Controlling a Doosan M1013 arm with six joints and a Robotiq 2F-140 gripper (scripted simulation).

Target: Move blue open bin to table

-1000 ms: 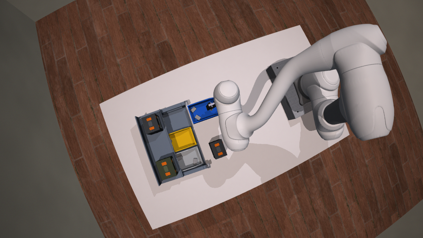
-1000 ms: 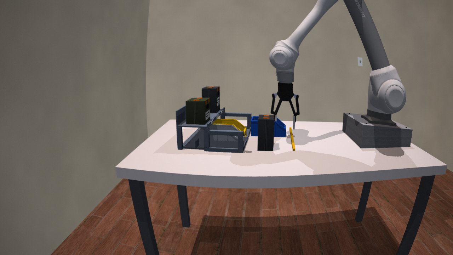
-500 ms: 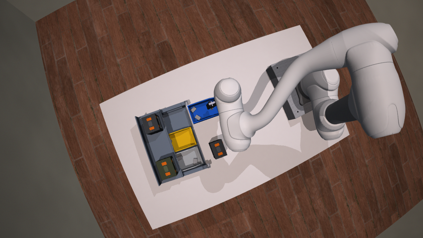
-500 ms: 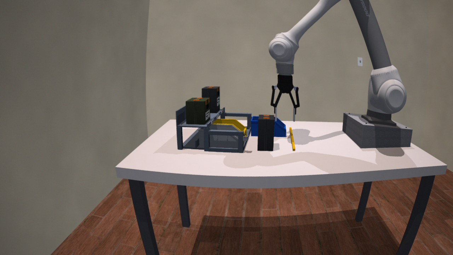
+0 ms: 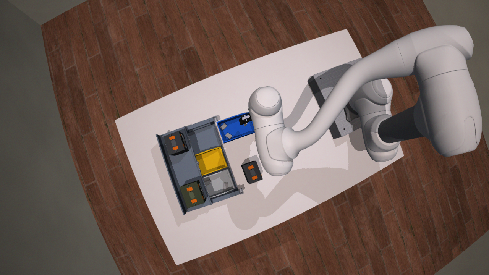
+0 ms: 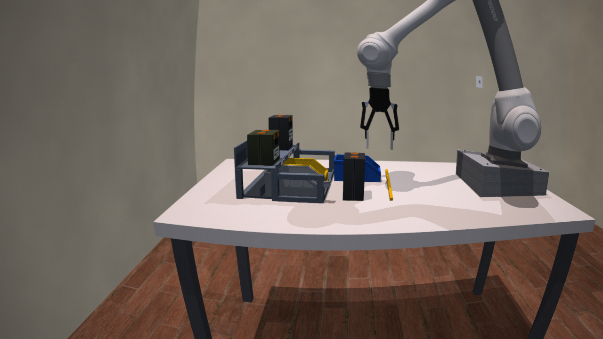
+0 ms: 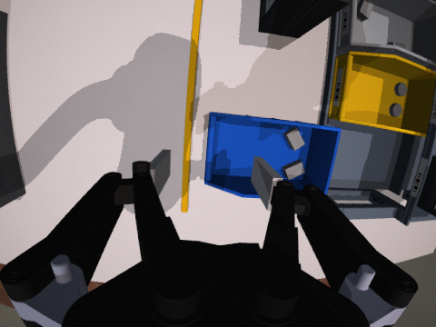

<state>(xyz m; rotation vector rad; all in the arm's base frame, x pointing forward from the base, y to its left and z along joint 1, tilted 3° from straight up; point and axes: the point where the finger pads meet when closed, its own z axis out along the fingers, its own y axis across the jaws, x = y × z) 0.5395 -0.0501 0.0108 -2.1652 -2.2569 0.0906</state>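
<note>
While the blue bin [image 7: 267, 154] stands flat on the white table top [image 6: 421, 210], just outside the end of the grey shelf [image 6: 239, 177], the gripper [image 6: 379, 141] hangs in the air above the bin's outer end, well clear of it, with its fingers spread apart and nothing between them. In the wrist view, one fingertip [image 7: 264, 183] lines up over the bin's near wall, and the other [image 7: 160, 167] over bare table beyond a thin yellow strip [image 7: 192, 91] that lies beside the bin. Small grey parts [image 7: 294, 154] sit inside the bin. A yellow bin [image 5: 211, 160] remains in the shelf's middle bay, and a black box [image 6: 353, 176] stands upright on the table near the blue bin.
</note>
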